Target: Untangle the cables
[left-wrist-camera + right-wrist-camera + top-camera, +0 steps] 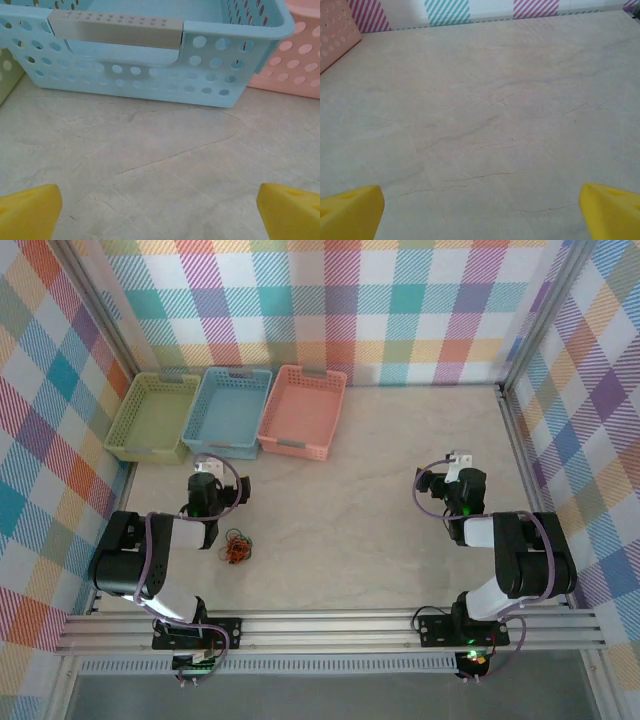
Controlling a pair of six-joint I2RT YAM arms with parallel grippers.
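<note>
The cables (237,547) lie as a small tangled clump of orange, red, green and black wire on the marble table, just right of the left arm's folded elbow. My left gripper (207,468) sits behind that clump, facing the blue basket, and in the left wrist view (160,210) its yellow fingertips (30,210) stand wide apart over bare table, open and empty. On the right side my right gripper (455,462) is also open, and in the right wrist view (480,212) nothing lies between its yellow fingertips (610,207).
Three baskets stand in a row at the back left: green (153,418), blue (229,412) and pink (302,411). The blue basket (150,55) is close in front of the left gripper. Metal frame rails border the table's right edge (515,440) and near edge (330,630).
</note>
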